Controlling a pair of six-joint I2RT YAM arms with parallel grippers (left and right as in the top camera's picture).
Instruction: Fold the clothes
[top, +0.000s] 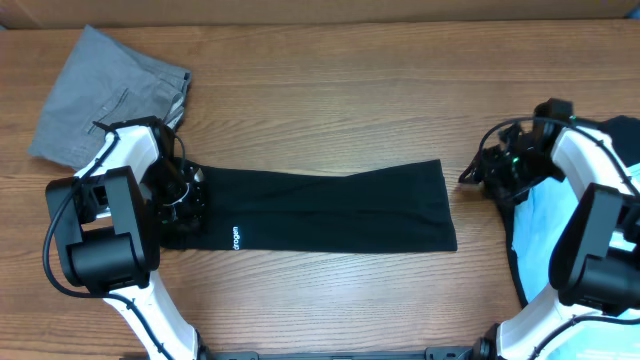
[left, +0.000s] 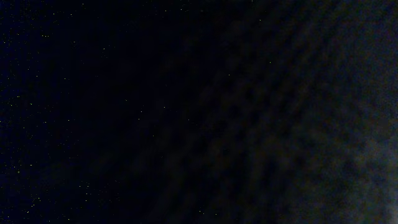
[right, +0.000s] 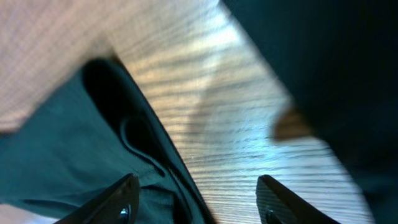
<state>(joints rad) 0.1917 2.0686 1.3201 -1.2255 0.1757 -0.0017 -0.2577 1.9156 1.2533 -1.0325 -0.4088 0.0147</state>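
The black shirt (top: 340, 205) lies folded into a long strip across the middle of the table, its small white logo (top: 235, 238) near the left end. My left gripper (top: 185, 200) is down on that left end; its fingers are hidden, and black cloth (left: 199, 112) fills the whole left wrist view. My right gripper (top: 472, 178) hovers just off the shirt's right end. In the right wrist view it (right: 199, 205) stands open over bare wood, holding nothing. Dark cloth lies under one fingertip (right: 124, 199), and more dark cloth (right: 329, 62) lies beyond.
Grey trousers (top: 100, 95) lie bunched at the back left corner. The light blue tee (top: 545, 235) is spread at the right edge under the right arm. The wooden table (top: 330, 100) shows behind and in front of the shirt.
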